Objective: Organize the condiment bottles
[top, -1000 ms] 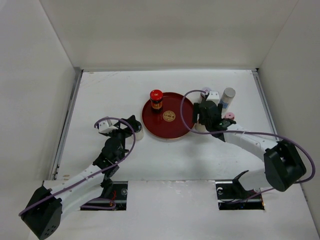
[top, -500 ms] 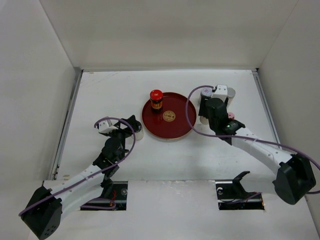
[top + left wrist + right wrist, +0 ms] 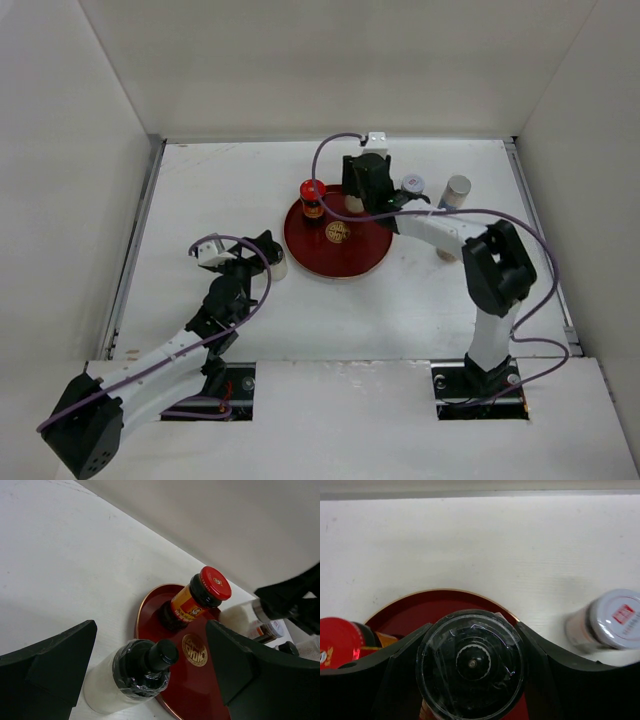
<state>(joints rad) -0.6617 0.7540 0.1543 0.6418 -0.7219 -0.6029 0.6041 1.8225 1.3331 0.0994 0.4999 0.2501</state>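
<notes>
My right gripper [image 3: 363, 193] is shut on a clear-lidded black-capped jar [image 3: 470, 662] and holds it over the far right part of the round red tray [image 3: 350, 262]. A red-capped dark bottle [image 3: 313, 197] stands upright on the tray's far left side; it also shows in the right wrist view [image 3: 337, 640]. My left gripper [image 3: 266, 252] is open, its jaws either side of a white bottle with a black cap [image 3: 131, 677] that stands off the tray's left rim [image 3: 142, 625], not touching it.
Two silver-capped shakers [image 3: 412, 185] [image 3: 457, 189] stand right of the tray; one shows in the right wrist view [image 3: 612, 620]. A pale bit of another bottle [image 3: 444, 254] peeks from under my right forearm. White walls close in the table.
My right arm has swung left from the bottles at the right to above the tray's far edge, carrying the black-capped jar. The left arm has not moved.
</notes>
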